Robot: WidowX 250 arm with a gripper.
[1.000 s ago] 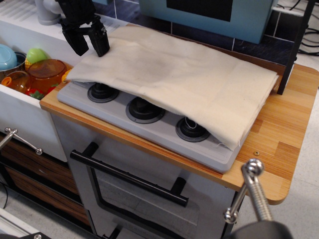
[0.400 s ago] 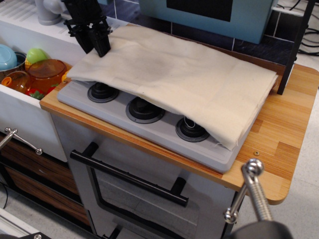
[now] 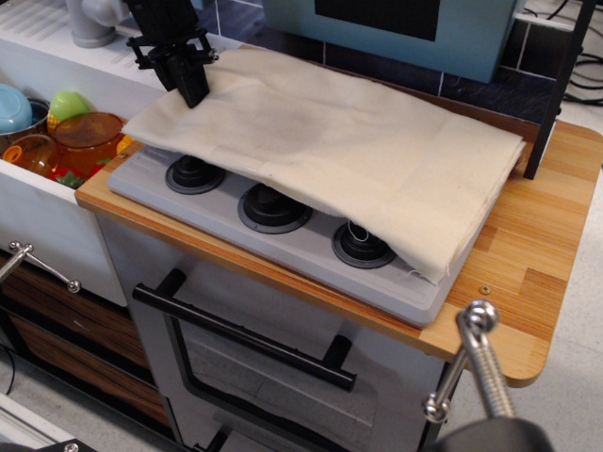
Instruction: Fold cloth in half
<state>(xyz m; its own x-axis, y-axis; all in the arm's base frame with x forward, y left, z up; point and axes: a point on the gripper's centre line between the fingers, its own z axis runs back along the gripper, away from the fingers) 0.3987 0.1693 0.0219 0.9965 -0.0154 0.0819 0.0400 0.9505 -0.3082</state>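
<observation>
Cream cloth [image 3: 330, 151] lies spread over the grey stovetop [image 3: 283, 247], already doubled: two layers show along the front edge and at the right end. It covers the back and middle of the stovetop, front strip left bare. Three black burner knobs [image 3: 271, 207] peek out under the front edge of the cloth, the rightmost partly under the overhang. Faint grey smudge near the cloth's centre-left, a few soft crease lines.

Black gripper [image 3: 191, 91] comes down from the top left, its fingers [image 3: 186, 79] pressed together at the middle of the cloth's left edge. Tips sit right at the fabric edge (whether any cloth is pinched between them cannot be told from this angle). The left corner of the cloth looks slightly raised off the stovetop.

Stovetop rests on a wooden desk [image 3: 537, 254], bare wood to the right of the cloth. Below, an oven door with a black handle [image 3: 243, 336]. Left of the desk, a white sink [image 3: 57, 226] holds coloured toy dishes: orange bowl [image 3: 87, 137], green cup [image 3: 68, 104], blue piece [image 3: 13, 105]. Teal box [image 3: 396, 28] behind the cloth. Metal clamp [image 3: 471, 363] in the foreground bottom right, blurred.
</observation>
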